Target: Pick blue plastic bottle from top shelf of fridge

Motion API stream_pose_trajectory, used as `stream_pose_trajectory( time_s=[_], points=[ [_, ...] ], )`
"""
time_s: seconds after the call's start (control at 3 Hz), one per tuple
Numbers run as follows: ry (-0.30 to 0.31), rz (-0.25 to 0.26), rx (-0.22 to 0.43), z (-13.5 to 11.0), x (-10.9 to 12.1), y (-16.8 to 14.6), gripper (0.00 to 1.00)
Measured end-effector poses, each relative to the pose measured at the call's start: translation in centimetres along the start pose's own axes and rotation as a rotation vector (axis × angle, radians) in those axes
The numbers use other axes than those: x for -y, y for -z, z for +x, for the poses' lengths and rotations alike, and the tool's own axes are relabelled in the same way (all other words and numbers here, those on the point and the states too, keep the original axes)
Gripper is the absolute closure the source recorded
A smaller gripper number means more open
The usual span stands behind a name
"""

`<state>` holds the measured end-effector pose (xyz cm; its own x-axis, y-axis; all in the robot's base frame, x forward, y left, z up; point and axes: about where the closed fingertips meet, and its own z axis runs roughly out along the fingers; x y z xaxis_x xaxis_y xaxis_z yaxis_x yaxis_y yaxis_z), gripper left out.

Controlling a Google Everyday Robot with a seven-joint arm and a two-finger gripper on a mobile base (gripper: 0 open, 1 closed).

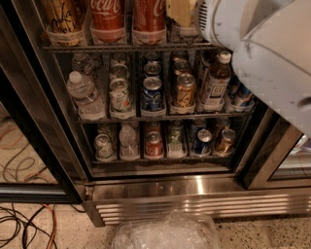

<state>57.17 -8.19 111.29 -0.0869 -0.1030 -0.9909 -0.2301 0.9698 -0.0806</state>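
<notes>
The gripper (181,12) sits at the top shelf's (121,48) right end — its grip cannot be told — well apart from the clear plastic bottle (62,19) by the fridge's (194,189) left frame.

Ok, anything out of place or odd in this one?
Crumpled clear plastic lies on the floor in front of the base of the fridge, with loose cables to its left. Nothing on the shelves looks toppled. The gripper is out of sight; the white arm covers the upper right.
</notes>
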Motion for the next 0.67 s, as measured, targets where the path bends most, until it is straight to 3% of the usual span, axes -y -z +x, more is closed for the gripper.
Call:
stream_pose_trajectory(
  time_s=[0.33, 0.67],
  points=[
    [-0.007, 0.014, -0.01, 0.6, -0.5, -2.7, 0.3],
    [0.024, 0.05, -0.013, 1.5, -0.7, -4.6, 0.29]
  ],
)
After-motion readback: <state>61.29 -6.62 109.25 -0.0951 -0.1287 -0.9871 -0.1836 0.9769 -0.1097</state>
